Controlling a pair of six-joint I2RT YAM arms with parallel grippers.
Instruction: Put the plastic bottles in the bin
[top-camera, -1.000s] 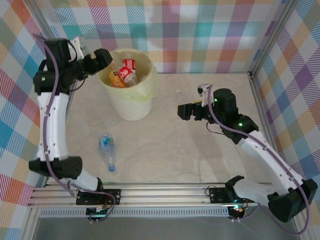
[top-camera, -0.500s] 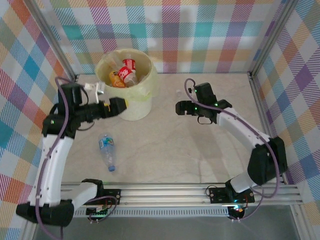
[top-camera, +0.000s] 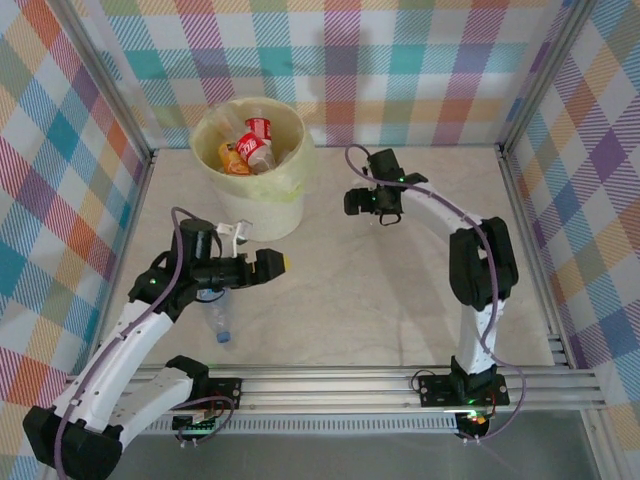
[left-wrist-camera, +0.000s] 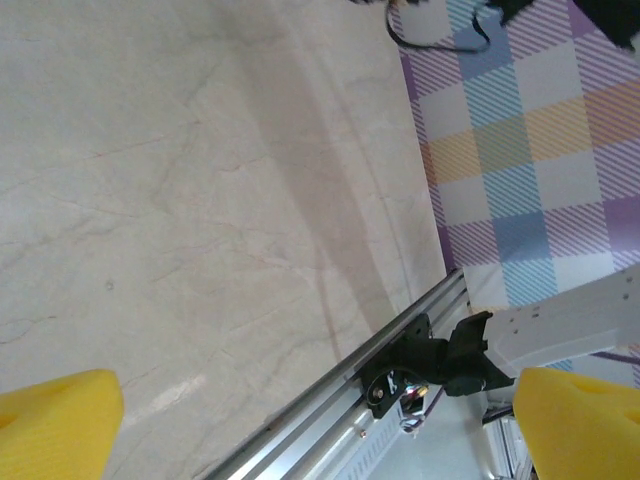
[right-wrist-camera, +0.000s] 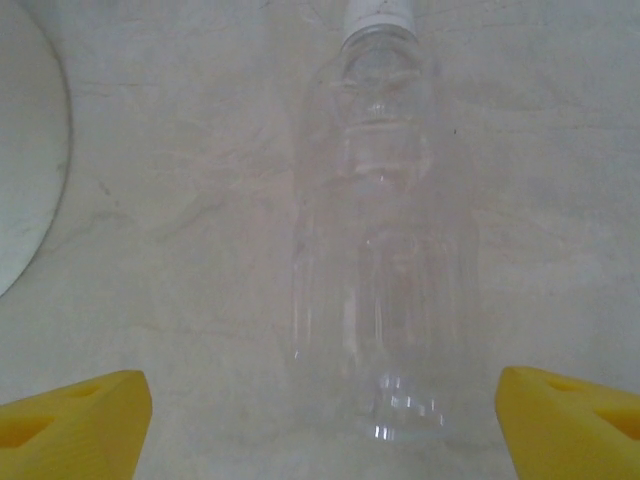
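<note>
- Bin (top-camera: 268, 212) near far-left corner of desk (top-camera: 400, 290). Several bottles already inside, with red-label bottle (top-camera: 258, 130) and orange bottle (top-camera: 235, 158) on top.
- Clear bottle (right-wrist-camera: 385, 250) on its side on desk, white cap (right-wrist-camera: 378, 15) pointing away from right pincer (right-wrist-camera: 322, 420). No label seen. Judging by top view, near far edge, just right of bin.
- Right pincer: jaws spread wide, yellow pads (right-wrist-camera: 70, 420) either side of bottle's base end. Not touching it, nothing gripped.
- Blue-label bottle (top-camera: 221, 322) on its side toward front-left corner, partly under left arm (top-camera: 120, 340).
- Left pincer (top-camera: 272, 265): spread wide, empty, above bare desk between bin and blue-label bottle.
- Handling, clear bottle: prob. empty thin plastic, so v. light and squashy. Smooth and round, so apt to roll or squirt out of pads if pinched off-centre.
- Best hold: across mid-body, approx. where sides run straight. Not tapering shoulder or cap. Moderate squeeze only, enough to dent slightly w/o buckling.
- Blue-label bottle: looks same sort, maybe a bit of liquid inside (cannot tell). Grip at label band, pads square to its long axis.
- Bin mouth far wider than any bottle, so release from above rim should do. No fine aim needed.
</note>
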